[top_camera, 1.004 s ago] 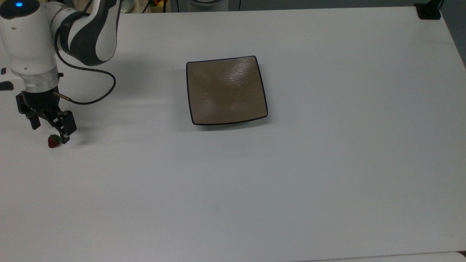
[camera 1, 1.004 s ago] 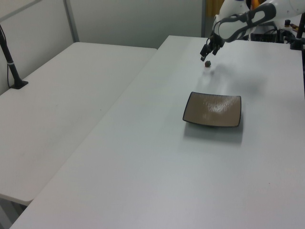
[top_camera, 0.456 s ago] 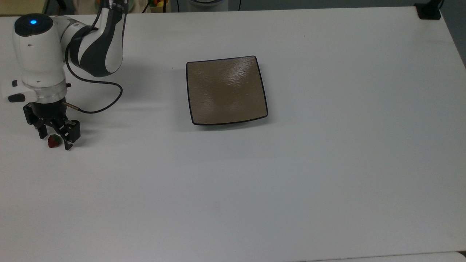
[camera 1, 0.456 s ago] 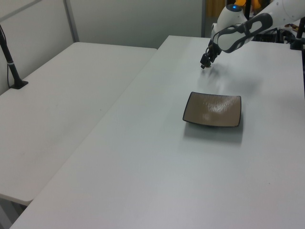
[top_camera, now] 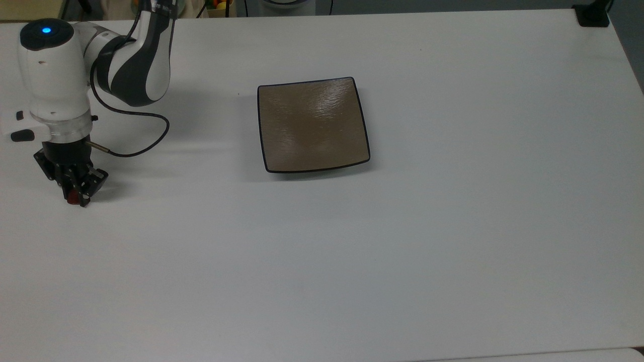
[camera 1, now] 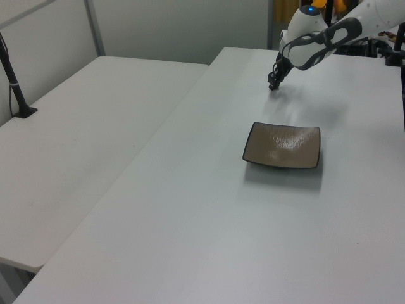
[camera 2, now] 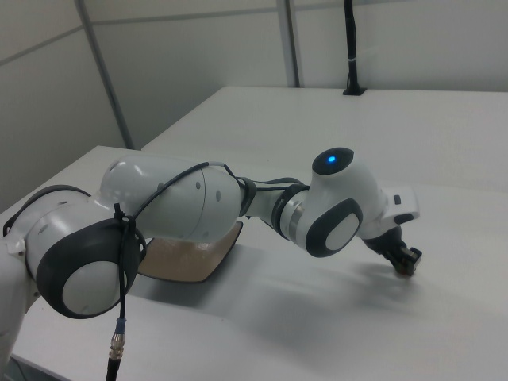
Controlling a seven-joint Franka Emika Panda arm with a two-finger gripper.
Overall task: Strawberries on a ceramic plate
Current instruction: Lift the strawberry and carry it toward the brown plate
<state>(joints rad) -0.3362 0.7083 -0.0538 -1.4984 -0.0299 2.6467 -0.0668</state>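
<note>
In the top view, my gripper (top_camera: pixel 75 195) is down at the white table (top_camera: pixel 402 251) near its far left edge, shut on the strawberry (top_camera: pixel 73 197); only a sliver of red shows between the fingers. The left view has the gripper (camera 1: pixel 273 85) at the table's far end, beyond the ceramic plate (camera 1: pixel 282 145). That square, glossy brown plate (top_camera: pixel 312 125) with a dark rim lies empty, well to the top view's right of the gripper. In the right view, the gripper (camera 2: pixel 408 264) touches the table and the arm covers part of the plate (camera 2: pixel 186 258).
A black cable (top_camera: pixel 141 143) loops from the wrist over the table between gripper and plate. A black mount (top_camera: pixel 592 15) sits at the table's far right corner in the top view. A second white table (camera 1: pixel 82 126) with a black post (camera 1: pixel 16 88) adjoins in the left view.
The gripper came down over the strawberry and its fingers closed on it. The plate has not moved.
</note>
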